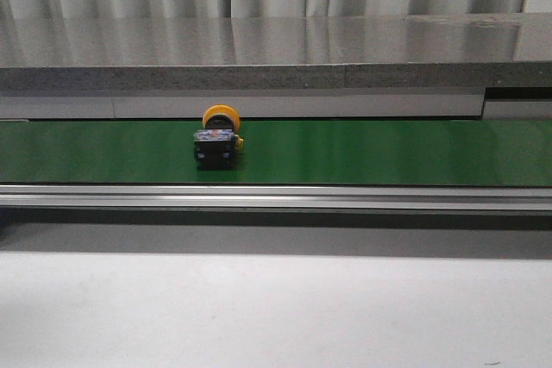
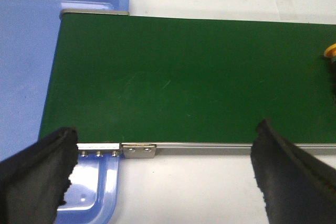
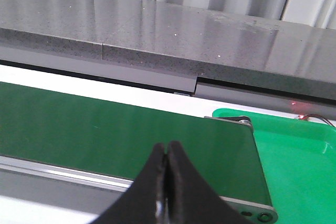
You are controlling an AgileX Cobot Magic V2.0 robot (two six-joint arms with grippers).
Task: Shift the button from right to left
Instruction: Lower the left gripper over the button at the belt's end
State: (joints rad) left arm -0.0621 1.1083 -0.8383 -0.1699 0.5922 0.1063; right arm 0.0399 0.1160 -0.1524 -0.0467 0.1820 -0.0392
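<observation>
The button (image 1: 219, 137), a yellow-orange round cap on a black blocky body with small red-blue marks, lies on the green conveyor belt (image 1: 388, 152) a little left of the middle in the front view. Only its yellow edge (image 2: 331, 51) and a strip of its black body show in the left wrist view. My left gripper (image 2: 168, 174) is open and empty, its black fingers (image 2: 37, 171) wide apart over the belt's near rail, well apart from the button. My right gripper (image 3: 167, 153) is shut on nothing, above the belt's near edge. Neither gripper shows in the front view.
A blue tray (image 2: 23, 77) sits at one end of the belt, a green tray (image 3: 294, 150) at the other end. A grey stone ledge (image 1: 276, 58) runs behind the belt. A metal rail (image 1: 276, 196) edges it in front, then the white table (image 1: 276, 308).
</observation>
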